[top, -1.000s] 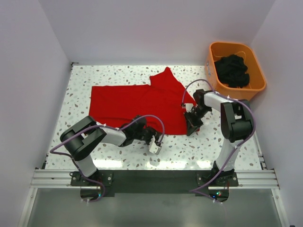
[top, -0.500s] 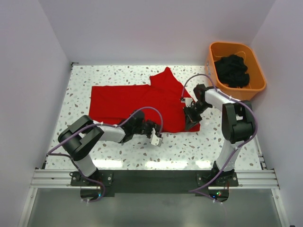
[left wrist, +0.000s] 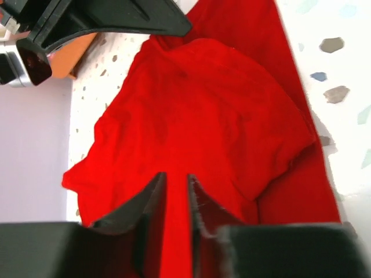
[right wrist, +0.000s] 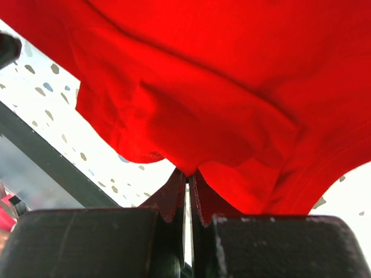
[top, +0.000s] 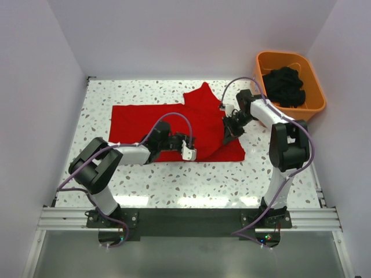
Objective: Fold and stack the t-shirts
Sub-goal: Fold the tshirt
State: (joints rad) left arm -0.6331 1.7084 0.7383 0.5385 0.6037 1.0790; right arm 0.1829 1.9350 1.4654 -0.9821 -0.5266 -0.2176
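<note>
Filling orange tub (top: 310,107), crumpled black cloth (top: 284,86), red t-shirt (top: 145,124) lying outside it

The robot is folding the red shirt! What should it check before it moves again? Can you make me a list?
1. Right end effector pinching the t-shirt: ok, its jaws are shut on a red fold.
2. Left end effector gripping cloth: cannot tell; red cloth shows in the narrow gap between its fingers.
3. T-shirt all on the table: ok, no part hangs over an edge.
4. T-shirt lying flat: not ok, its right part is bunched and doubled over.
5. Orange tub out of the way: ok, it stands at the far right corner, apart from the t-shirt.
</note>
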